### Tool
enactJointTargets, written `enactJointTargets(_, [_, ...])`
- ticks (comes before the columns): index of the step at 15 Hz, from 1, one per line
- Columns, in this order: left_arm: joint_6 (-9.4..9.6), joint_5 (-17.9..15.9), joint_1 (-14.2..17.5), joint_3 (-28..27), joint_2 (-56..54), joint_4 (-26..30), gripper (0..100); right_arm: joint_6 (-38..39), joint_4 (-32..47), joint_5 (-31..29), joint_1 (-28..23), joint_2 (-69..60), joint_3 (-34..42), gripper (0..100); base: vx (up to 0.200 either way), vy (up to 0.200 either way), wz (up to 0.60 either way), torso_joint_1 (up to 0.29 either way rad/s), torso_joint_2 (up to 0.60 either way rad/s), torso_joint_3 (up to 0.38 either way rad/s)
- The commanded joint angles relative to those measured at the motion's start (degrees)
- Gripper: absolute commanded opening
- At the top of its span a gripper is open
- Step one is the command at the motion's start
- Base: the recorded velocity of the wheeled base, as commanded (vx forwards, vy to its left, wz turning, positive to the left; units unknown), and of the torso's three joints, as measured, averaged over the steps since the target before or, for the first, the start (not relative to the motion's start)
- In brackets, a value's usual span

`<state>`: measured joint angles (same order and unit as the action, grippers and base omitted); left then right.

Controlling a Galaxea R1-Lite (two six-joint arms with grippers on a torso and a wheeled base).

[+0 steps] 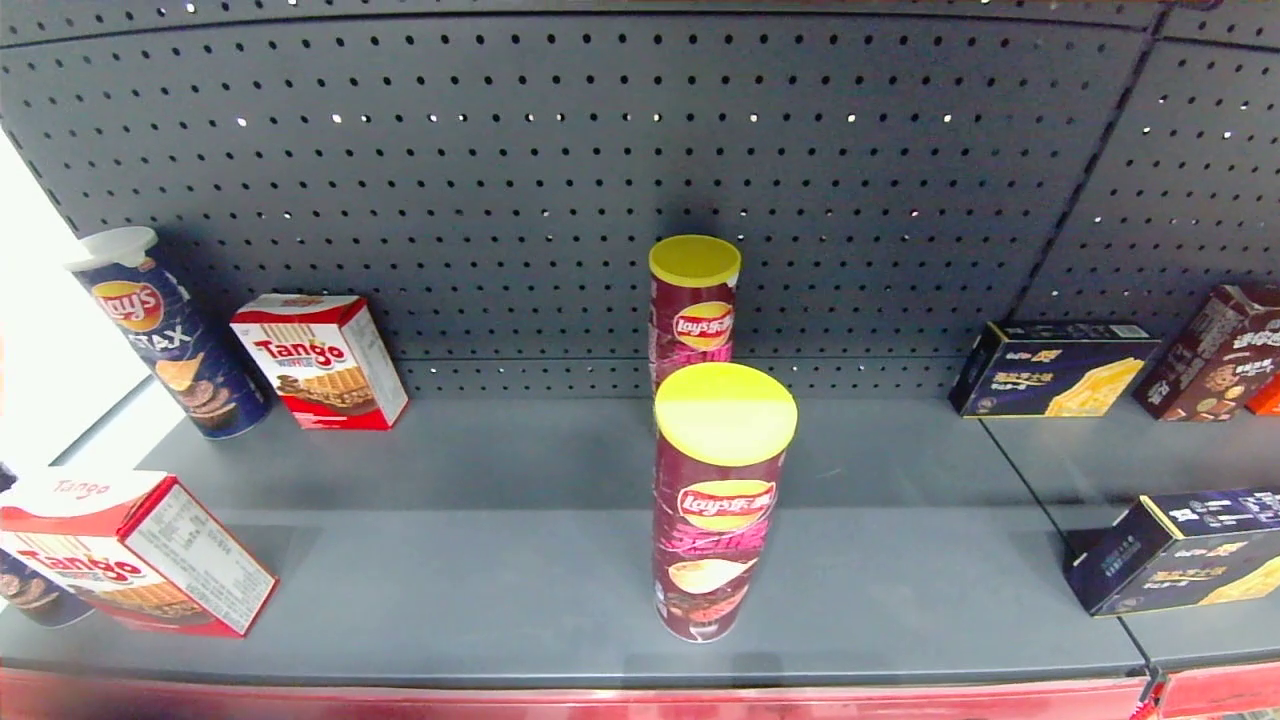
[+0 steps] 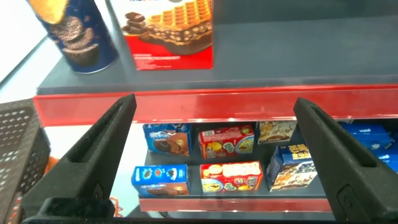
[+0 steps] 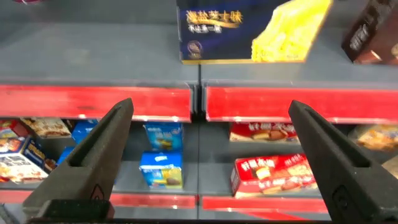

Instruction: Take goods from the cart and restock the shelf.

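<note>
Black left fingers (image 2: 93, 154), right fingers (image 3: 98, 149) wide

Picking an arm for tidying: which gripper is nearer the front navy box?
Right. The right gripper is in front of the front navy box; the left gripper is in front of the red wafer box at the shelf's left end.

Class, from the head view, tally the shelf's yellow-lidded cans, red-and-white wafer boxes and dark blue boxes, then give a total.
Yellow-lidded cans: 2
Red-and-white wafer boxes: 2
Dark blue boxes: 2
Total: 6
</note>
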<state>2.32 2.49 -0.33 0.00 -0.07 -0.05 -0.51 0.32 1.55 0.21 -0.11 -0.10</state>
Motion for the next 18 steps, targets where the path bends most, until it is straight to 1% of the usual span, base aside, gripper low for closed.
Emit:
enactJointTargets(1, [-0.03,0.06,-0.02,0.00,0.07,0.05,100,-0.02,0.03,0.03,-0.03,0.11,0.01,100,0.000,0.000,0.00,0.000,0.00,0.000])
enactJointTargets(4, [-0.03,-0.03,-0.02,0.00,0.07,0.05,100,-0.02,0.03,0.03,-0.03,0.11,0.01,100,0.000,0.000,0.00,0.000,0.00,0.000])
enactJointTargets(8, [0.50,-0.20,-0.02,0.00,0.07,0.05,100,-0.02,0.03,0.03,-0.03,0.11,0.01,100,0.000,0.000,0.00,0.000,0.00,0.000])
enactJointTargets(10, [0.32,0.24,-0.02,0.00,0.07,0.05,100,-0.02,0.03,0.03,-0.03,0.11,0.01,100,0.000,0.000,0.00,0.000,0.00,0.000])
enactJointTargets(11, [0.32,-0.20,-0.02,0.00,0.07,0.05,100,-0.02,0.03,0.03,-0.03,0.11,0.01,100,0.000,-0.200,0.00,0.007,0.00,0.002])
enactJointTargets(12, [-0.03,-0.03,-0.02,0.00,0.07,0.05,100,-0.02,0.03,0.03,-0.03,0.11,0.01,100,0.000,0.000,0.00,0.000,0.00,0.000])
enactJointTargets(13, [-1.44,-0.03,-0.02,0.00,0.07,0.05,100,-0.02,0.03,0.03,-0.03,0.11,0.01,100,0.000,0.000,0.00,0.000,0.00,0.000])
enactJointTargets(14, [-2.40,-0.03,-0.02,-0.09,0.07,0.05,100,-0.02,0.03,0.12,-0.03,0.11,0.01,100,0.000,0.000,0.00,0.000,0.00,0.000])
enactJointTargets(18, [-2.49,0.15,-0.02,-0.09,0.07,0.05,100,-0.02,0.03,0.03,-0.03,0.11,0.01,100,0.000,0.000,0.00,0.000,0.00,0.000])
